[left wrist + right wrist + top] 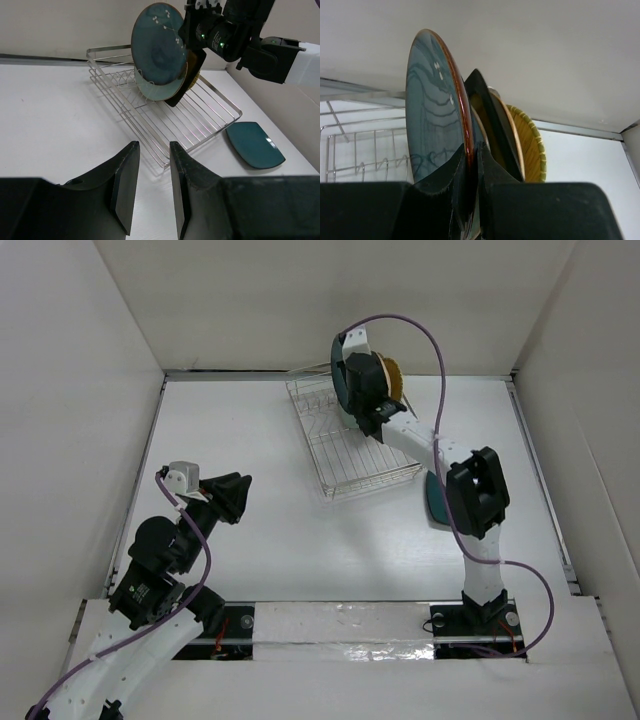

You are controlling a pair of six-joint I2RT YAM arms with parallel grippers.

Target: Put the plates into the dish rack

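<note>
My right gripper (472, 150) is shut on the rim of the round dark teal plate (430, 110), held upright over the far end of the silver wire dish rack (350, 445). Right behind it stand a pale green plate (160, 89), the black-rimmed mustard square plate (487, 107) and a tan plate (530, 145), all upright in the rack. The square dark teal plate (255, 145) lies flat on the table right of the rack, partly under my right arm in the top view (433, 502). My left gripper (152, 170) is open and empty, high over the table, well to the left of the rack.
White walls enclose the table on three sides; the rack's far end sits close to the back wall (330, 300). The near part of the rack (195, 122) holds no plates. My right arm (475, 490) stretches along the rack's right side.
</note>
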